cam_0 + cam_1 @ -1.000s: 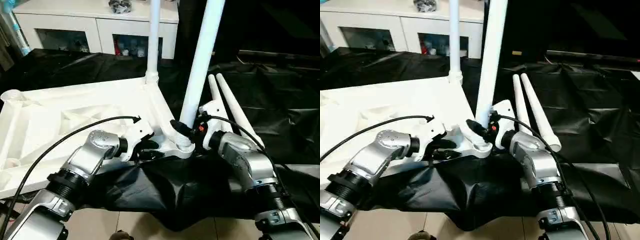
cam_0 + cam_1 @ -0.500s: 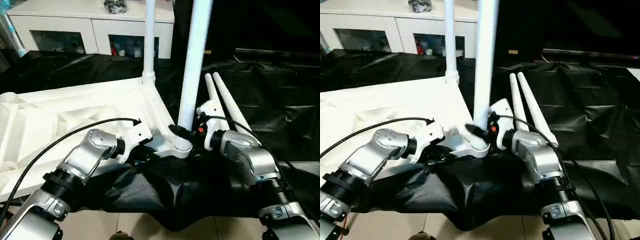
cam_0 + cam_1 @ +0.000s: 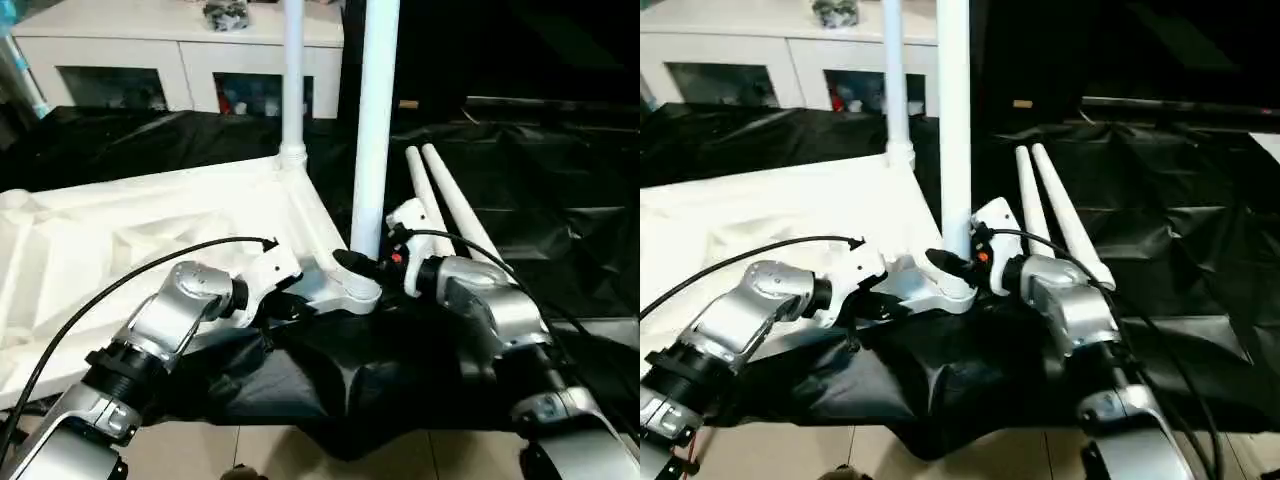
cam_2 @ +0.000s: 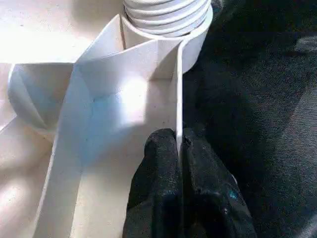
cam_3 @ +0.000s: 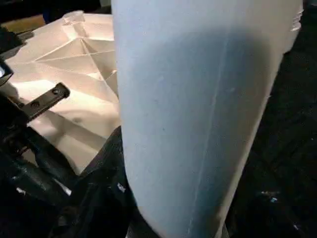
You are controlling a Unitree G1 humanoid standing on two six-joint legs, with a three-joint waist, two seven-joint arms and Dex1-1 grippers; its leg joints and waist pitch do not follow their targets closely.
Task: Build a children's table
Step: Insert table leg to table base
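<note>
The white table top lies underside up on the black cloth. One white leg stands in its far corner socket. A second leg stands upright in the near corner socket. My right gripper is shut on the base of this leg, which looms close in the right wrist view. My left gripper is shut on the top's thin edge wall just beside that socket. Two loose legs lie side by side on the cloth to the right.
A white cabinet with glass doors stands behind the black-draped work table. The cloth hangs over the table's near edge above the tiled floor. A black cable arcs over my left forearm.
The near leg leaned to the right a second ago and now stands upright in its socket, held by my right gripper. My left gripper keeps its hold. The camera shifted slightly.
</note>
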